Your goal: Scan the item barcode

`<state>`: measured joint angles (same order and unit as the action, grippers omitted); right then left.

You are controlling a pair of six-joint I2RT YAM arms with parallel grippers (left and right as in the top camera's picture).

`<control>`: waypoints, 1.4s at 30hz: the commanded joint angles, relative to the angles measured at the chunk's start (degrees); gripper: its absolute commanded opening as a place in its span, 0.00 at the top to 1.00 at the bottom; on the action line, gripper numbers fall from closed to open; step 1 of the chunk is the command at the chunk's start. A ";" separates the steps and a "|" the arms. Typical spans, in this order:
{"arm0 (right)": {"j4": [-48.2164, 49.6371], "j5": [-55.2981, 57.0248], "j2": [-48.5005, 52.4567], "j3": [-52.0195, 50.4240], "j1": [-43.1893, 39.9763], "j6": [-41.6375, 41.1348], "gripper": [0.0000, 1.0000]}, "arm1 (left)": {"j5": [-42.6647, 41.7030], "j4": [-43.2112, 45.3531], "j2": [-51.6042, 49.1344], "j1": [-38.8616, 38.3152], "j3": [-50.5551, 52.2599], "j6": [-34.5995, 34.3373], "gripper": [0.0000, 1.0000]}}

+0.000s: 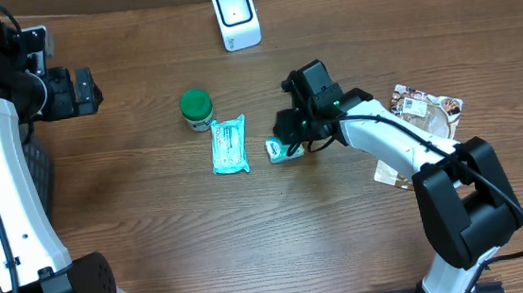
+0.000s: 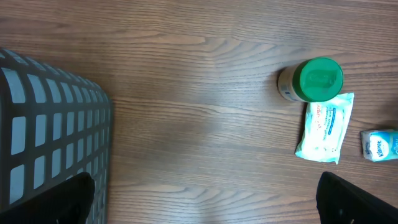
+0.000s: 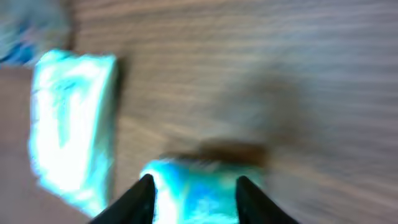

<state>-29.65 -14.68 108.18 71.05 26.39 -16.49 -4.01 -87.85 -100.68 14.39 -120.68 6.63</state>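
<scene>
Scanner (image 1: 236, 17): white, at the far edge of the bench (image 1: 155, 232).
Tissue packet (image 1: 279, 151): teal, flat on the bench, nearer than the scanner and slightly to its right.
Right tool (image 3: 194, 198): fingers on either side of the tissue packet. The view is blurred, so grip cannot be told.
Wipes pack (image 1: 229, 145), green-lidded jar (image 1: 196, 109): nearer than the scanner, to its left.
Left tool (image 1: 88, 89): jaws wide apart, empty, far left of the scanner.

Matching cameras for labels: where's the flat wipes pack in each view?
Overhead: wipes pack in the centre, below-right of the green-lidded jar.
Left wrist: right side, just under the jar.
Right wrist: left side, blurred.
Shared landmark: small tissue pack, to its right in every view.
</scene>
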 commanded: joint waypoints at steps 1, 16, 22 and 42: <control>0.92 -10.49 -0.48 2.32 0.55 -2.45 0.56 | 0.13 0.07 0.04 0.26 -0.22 1.09 0.01; 7.74 3.91 6.43 2.03 6.05 -19.74 0.96 | 0.13 0.07 0.04 0.26 -0.22 1.09 0.00; 1.77 -3.72 6.27 2.12 6.08 -16.28 0.96 | 0.13 0.07 0.04 0.26 -0.22 1.09 0.00; -21.22 -0.48 -2.27 5.88 -1.38 -4.22 0.96 | 0.13 0.07 0.04 0.26 -0.22 1.09 0.00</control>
<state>-51.55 -15.46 110.08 74.91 24.97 -21.67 -4.01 -87.85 -100.68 14.39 -120.68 6.63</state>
